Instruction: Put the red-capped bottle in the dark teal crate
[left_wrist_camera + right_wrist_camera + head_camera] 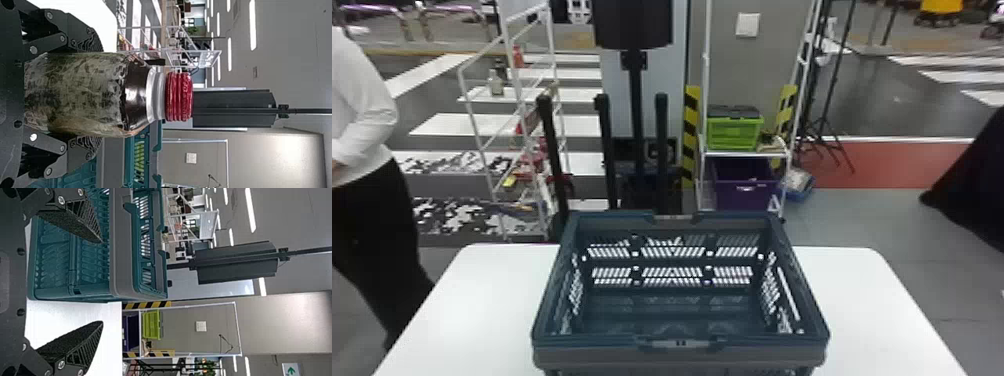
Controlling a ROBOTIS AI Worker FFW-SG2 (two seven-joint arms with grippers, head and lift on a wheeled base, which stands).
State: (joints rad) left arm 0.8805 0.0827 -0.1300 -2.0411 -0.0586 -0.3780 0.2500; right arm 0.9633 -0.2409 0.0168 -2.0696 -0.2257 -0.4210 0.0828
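Red-capped bottle [78, 94], round and see-through with a dark band near its neck, is standing upright in the left gripper [98, 94], which is squeezing its sides with both black fingers. The big dark teal plastic crate [677, 357] is sitting on the white table [872, 310], between the two far corners, and its back rim is covering the middle of the far edge. The right gripper [102, 282] is keeping its black fingers wide apart near the crate's right end. Past the far edge, a bright green plastic box [734, 134] is resting above a purple box [744, 197].
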